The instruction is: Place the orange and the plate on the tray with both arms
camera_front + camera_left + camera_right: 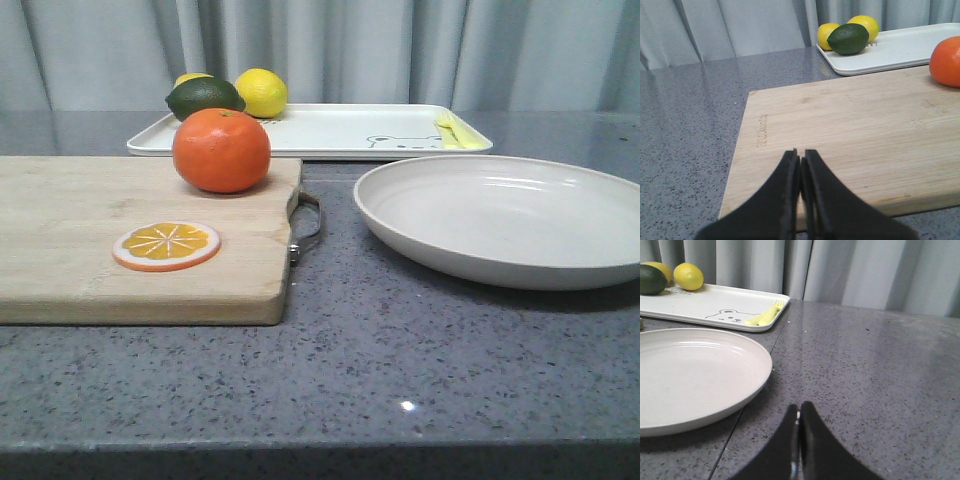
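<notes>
Orange point(221, 150) upper left of front frame, on cutting board point(140, 240), nearer left gripper point(800, 165). Plate point(505, 220) mid-right, nearer right gripper point(799, 415). Both pinched together, empty. Tray point(330, 135) behind, top centre.

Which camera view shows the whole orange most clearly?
The front view: the orange shows whole there, standing on the cutting board in front of the tray. The left wrist view catches only part of it, cut off at the picture's edge. The right wrist view does not show it at all.
</notes>
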You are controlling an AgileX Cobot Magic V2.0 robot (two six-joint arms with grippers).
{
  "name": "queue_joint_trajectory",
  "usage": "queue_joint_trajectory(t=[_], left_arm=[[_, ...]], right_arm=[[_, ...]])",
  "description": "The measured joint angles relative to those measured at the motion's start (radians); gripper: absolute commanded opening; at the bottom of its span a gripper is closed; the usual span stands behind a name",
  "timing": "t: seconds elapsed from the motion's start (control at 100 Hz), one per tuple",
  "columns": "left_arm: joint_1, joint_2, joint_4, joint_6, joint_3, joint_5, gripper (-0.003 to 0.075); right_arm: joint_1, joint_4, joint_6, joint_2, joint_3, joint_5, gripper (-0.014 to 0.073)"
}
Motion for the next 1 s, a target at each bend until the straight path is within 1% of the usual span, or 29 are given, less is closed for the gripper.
queue_joint_trajectory(t=[0.73,0.94,1.0], left_arm=[[0.000,0.000,0.000,0.000,0.000,0.000,-0.0019],[0.000,0.000,0.000,0.000,0.000,-0.018,-0.0019],[0.000,0.000,0.000,0.000,-0.001,-0.019,-0.0019]], right_arm=[[0.000,0.000,0.000,0.000,0.000,-0.002,-0.0067],[0.000,0.000,0.000,0.000,0.000,-0.092,-0.0067],[0.000,0.022,0.000,0.000,0.000,-0.104,-0.0067]])
